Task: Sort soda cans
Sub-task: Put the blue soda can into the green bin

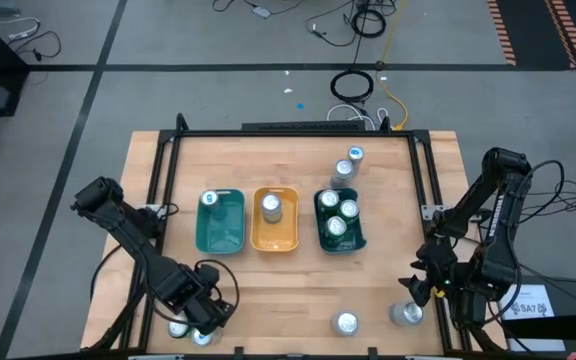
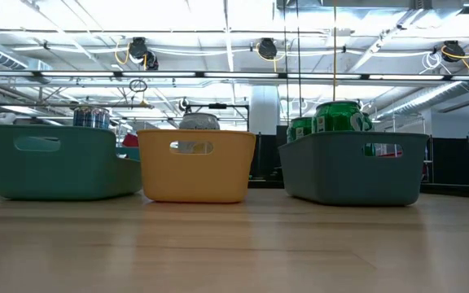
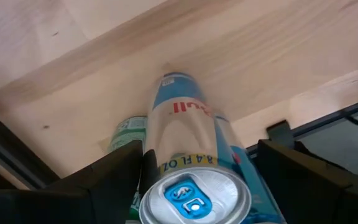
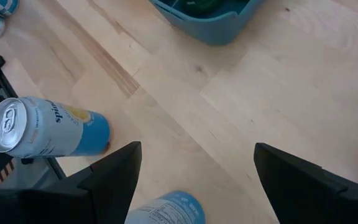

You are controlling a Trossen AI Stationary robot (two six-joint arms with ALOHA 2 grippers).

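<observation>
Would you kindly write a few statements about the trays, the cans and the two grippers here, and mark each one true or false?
1. Three trays stand in a row: teal tray, yellow tray, dark-green tray. True.
2. The yellow tray holds three cans. False: the high view shows one can in it.
3. The left gripper has its open fingers on either side of a blue and silver can. True.
4. The right gripper is shut on a can. False: it is open, with a blue can lying on the table beside it.
5. Green cans sit in the dark-green tray. True.
</observation>
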